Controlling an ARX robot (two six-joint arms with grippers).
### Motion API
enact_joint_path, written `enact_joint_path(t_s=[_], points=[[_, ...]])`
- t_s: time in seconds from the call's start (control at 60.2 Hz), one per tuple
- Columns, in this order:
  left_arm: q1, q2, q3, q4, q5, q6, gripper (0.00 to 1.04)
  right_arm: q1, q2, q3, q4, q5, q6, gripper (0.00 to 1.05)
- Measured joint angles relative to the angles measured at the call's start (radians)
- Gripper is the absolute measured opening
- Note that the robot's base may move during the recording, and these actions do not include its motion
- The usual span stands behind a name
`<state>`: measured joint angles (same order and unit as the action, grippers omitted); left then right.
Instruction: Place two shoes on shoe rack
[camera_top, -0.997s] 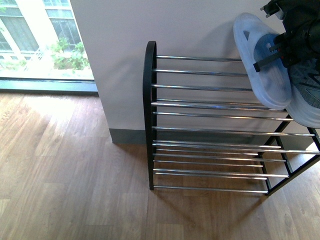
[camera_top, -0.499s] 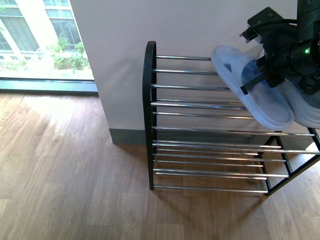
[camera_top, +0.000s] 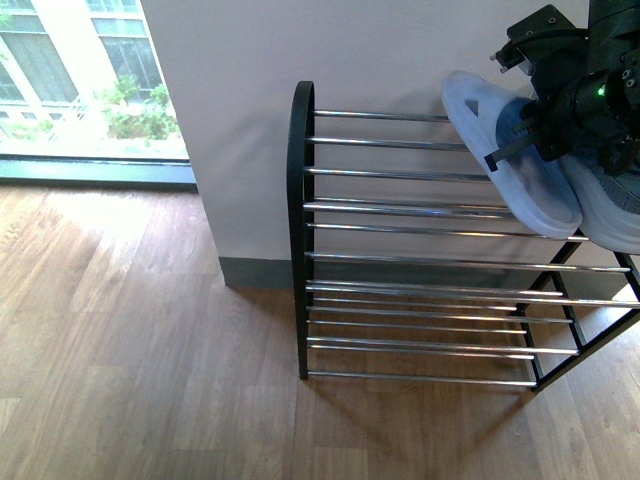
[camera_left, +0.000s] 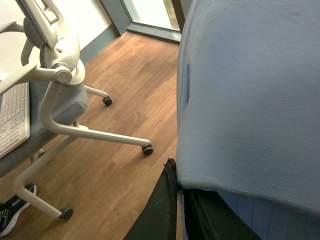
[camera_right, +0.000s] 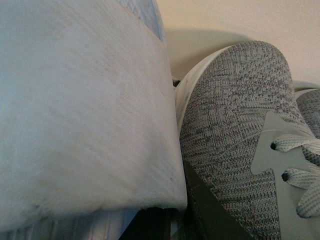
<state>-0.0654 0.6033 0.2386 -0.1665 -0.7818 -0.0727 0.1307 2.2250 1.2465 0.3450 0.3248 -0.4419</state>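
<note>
One pale blue slide (camera_top: 510, 150) hangs tilted over the top bars of the shoe rack (camera_top: 420, 230), pinched in your right claw (camera_top: 520, 140), with a grey sneaker (camera_right: 240, 130) just beside it. If you let go now, it could slip between the thin bars. Your left claw, I cannot tell.

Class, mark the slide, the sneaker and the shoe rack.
slide (camera_top: 520, 170), front view, on its pale sole.
sneaker (camera_right: 235, 130), right wrist view, on the grey knit toe.
shoe rack (camera_top: 299, 200), front view, on the black left side post.
</note>
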Motion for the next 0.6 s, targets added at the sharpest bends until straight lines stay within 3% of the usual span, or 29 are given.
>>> enact_joint_path(t_s=[0.133,0.432,0.598], points=[[0.0,0.0,0.0,0.0,0.0,0.0,0.01,0.0,-0.005,0.009,-0.035,-0.033,0.052,0.04],[0.0,0.0,0.0,0.0,0.0,0.0,0.01,-0.019,-0.09,-0.028,-0.059,-0.072,0.098,0.49],[0.0,0.0,0.0,0.0,0.0,0.0,0.01,-0.058,-0.222,-0.073,-0.131,-0.153,0.109,0.76]])
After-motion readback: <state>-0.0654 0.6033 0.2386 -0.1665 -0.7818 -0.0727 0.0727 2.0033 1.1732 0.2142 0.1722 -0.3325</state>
